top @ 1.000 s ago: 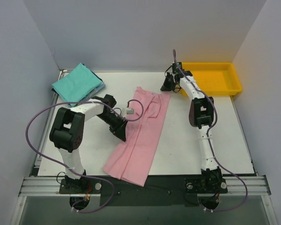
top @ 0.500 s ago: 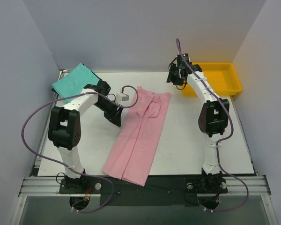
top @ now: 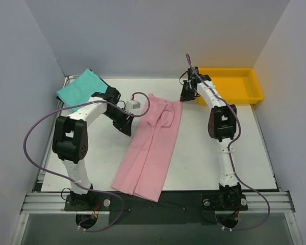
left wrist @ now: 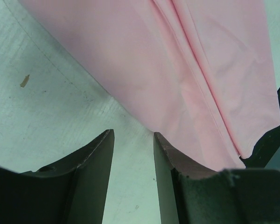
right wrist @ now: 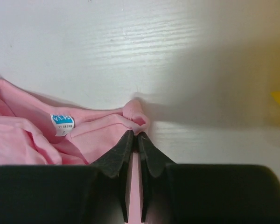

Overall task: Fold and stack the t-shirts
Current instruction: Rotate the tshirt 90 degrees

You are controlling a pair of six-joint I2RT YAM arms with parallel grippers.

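Note:
A light pink t-shirt [top: 153,148] lies folded lengthwise as a long strip from the table's back middle to its front edge. My right gripper [top: 182,98] is shut on the pink t-shirt's far right corner [right wrist: 137,119]; a blue size label [right wrist: 62,122] shows on the cloth to the left. My left gripper [top: 128,127] is open and empty, low over the table at the shirt's left edge [left wrist: 144,116]. A folded teal-green t-shirt [top: 84,90] lies at the back left on a blue t-shirt whose edge [top: 110,94] just shows.
A yellow plastic tray [top: 233,86] stands at the back right, close behind my right arm. Grey walls close in the back and both sides. The black front rail [top: 158,201] runs along the table's near edge.
My right gripper dropped from above the tray's left end down to the pink shirt's far right corner and shut on it. My left gripper moved back along the shirt's left edge.

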